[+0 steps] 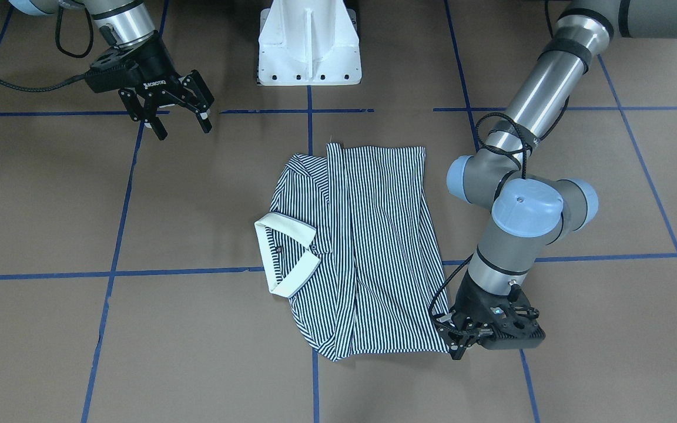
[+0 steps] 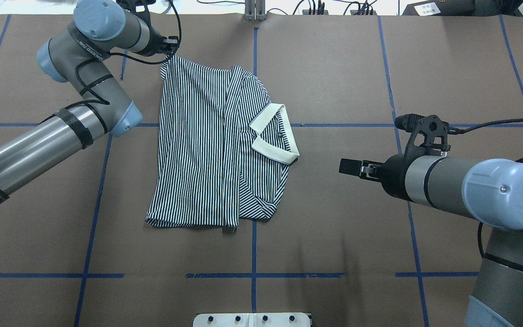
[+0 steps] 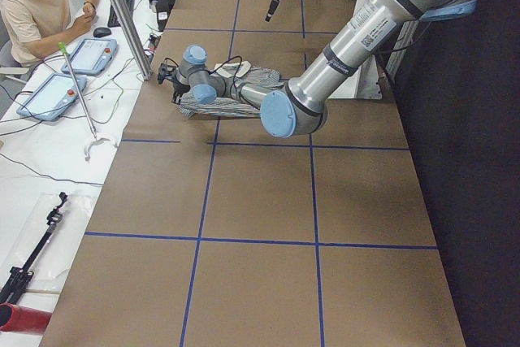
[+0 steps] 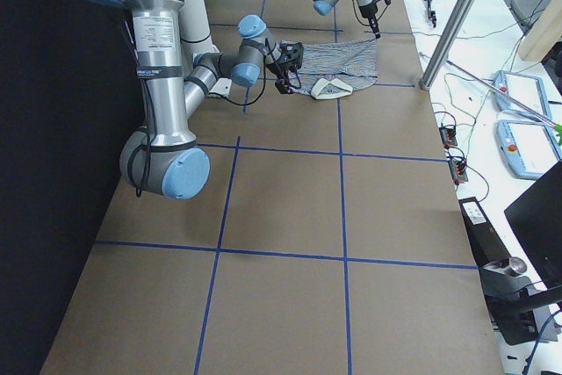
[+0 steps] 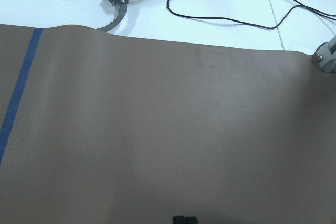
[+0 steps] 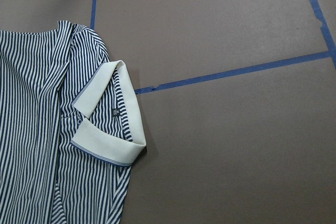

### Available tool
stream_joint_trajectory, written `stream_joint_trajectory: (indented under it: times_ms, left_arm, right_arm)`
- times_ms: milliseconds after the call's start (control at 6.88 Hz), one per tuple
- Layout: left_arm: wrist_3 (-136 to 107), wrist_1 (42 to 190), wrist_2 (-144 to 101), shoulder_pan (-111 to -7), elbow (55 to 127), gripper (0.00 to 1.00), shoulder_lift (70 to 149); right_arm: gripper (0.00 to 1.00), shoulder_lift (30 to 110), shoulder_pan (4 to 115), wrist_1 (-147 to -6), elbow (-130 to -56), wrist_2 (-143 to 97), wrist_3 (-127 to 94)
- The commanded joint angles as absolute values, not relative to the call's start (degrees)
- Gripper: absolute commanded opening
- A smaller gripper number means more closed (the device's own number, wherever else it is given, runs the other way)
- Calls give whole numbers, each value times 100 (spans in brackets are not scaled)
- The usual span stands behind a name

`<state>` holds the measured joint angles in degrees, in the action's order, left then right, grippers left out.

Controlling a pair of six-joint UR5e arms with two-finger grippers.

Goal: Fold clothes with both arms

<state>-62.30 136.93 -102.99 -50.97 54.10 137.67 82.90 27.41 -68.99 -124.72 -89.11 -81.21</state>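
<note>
Left gripper (image 1: 455, 346) beside striped polo shirt (image 1: 368, 247) corner, fingers shut; right gripper (image 1: 184, 130), marked ROBOTIQ, spread wide, empty.

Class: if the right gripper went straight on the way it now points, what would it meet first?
Most likely the cream collar of the navy-and-white striped polo shirt. The open black right gripper aims at it, tilted down; height is unclear, so the brown table may come first.
</note>
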Motion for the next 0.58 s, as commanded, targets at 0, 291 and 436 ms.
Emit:
stream_joint_trajectory:
  times_ms: [0,291,436]
  left_arm:
    - [-6231,13711,-10283,-5106,5291,0,13807]
    - [-6231,13798,-10292,-5141,5282,55,13808]
    - [-6231,13903,-10309,-5281,5317,58,13782]
  right_arm:
    - [100,8078,2760,-6891,-12235,-8903,-8121]
    - [100,7738,2777,-6908,-12008,-8895,-8130]
    - [100,7238,2769,-6917,-11614,-8903,-8130]
